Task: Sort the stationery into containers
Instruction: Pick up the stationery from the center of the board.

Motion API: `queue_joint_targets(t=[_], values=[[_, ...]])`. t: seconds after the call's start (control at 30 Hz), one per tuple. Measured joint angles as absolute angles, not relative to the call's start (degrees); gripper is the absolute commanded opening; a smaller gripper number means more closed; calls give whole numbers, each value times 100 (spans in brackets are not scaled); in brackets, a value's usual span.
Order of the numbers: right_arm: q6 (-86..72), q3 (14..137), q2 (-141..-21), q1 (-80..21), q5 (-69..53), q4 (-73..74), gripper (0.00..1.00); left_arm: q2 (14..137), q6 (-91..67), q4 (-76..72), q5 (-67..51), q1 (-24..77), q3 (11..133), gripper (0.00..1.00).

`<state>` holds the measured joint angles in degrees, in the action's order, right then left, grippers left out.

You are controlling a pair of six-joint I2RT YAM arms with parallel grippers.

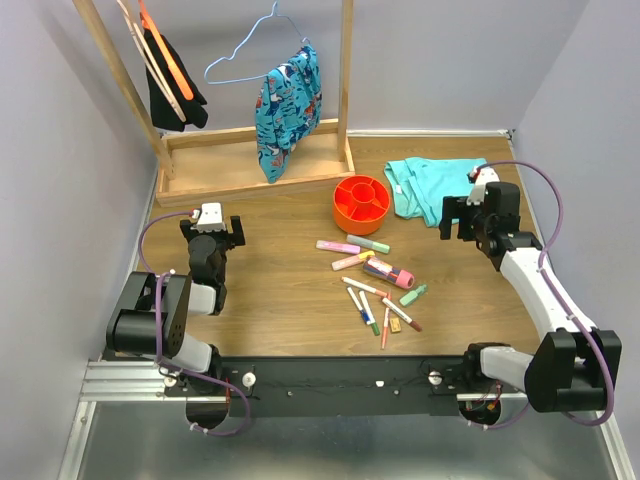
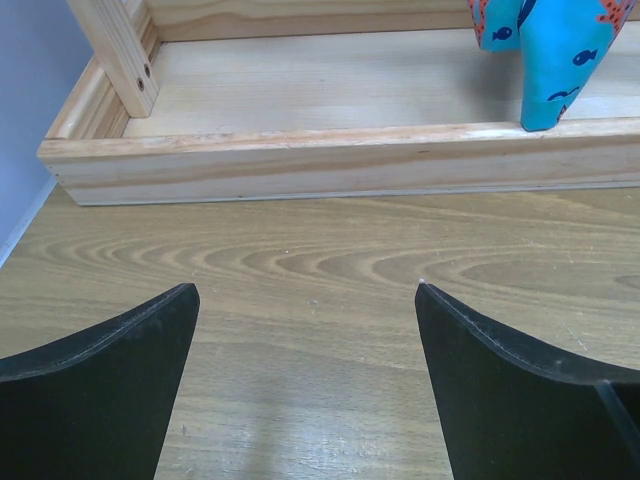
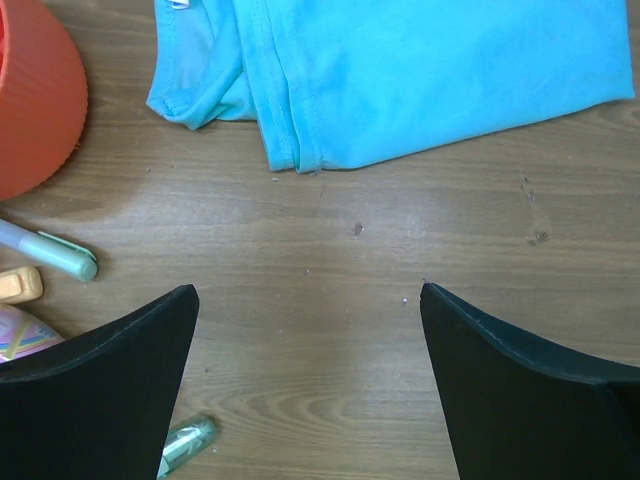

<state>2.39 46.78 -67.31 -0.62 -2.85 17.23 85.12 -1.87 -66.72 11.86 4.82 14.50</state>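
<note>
The stationery lies loose on the table's middle: a pink highlighter (image 1: 338, 247), a green one (image 1: 375, 243), a yellow one (image 1: 352, 261), a pink bottle (image 1: 390, 271), several thin white pens (image 1: 365, 287) and a tiny tan eraser (image 1: 395, 324). The round orange-red bowl (image 1: 361, 203) with dividers stands behind them. My left gripper (image 1: 212, 228) is open and empty at the far left, facing the wooden rack base (image 2: 340, 160); its wrist view (image 2: 305, 290) shows only bare table between the jaws. My right gripper (image 1: 462, 216) is open and empty, right of the bowl (image 3: 30, 100). Its wrist view (image 3: 308, 290) shows the green highlighter (image 3: 55, 255) at the left.
A wooden clothes rack (image 1: 250, 160) stands at the back with a blue fish-print garment (image 1: 288, 105) and hangers. A folded teal cloth (image 1: 430, 185) (image 3: 400, 70) lies right of the bowl, just ahead of my right gripper. Walls close both sides.
</note>
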Motion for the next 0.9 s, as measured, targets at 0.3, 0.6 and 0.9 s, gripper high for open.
queue_joint_targets(t=[0.3, 0.6, 0.9], values=[[368, 4694, -6851, 73, -276, 1802, 100, 8512, -167, -6674, 1052, 484, 1450, 99], [469, 4676, -6858, 211, -270, 1809, 100, 8440, 27, -6849, 591, 482, 1308, 79], [545, 4567, -6716, 224, -270, 1813, 100, 7481, 635, -6042, -836, 497, 1258, 89]])
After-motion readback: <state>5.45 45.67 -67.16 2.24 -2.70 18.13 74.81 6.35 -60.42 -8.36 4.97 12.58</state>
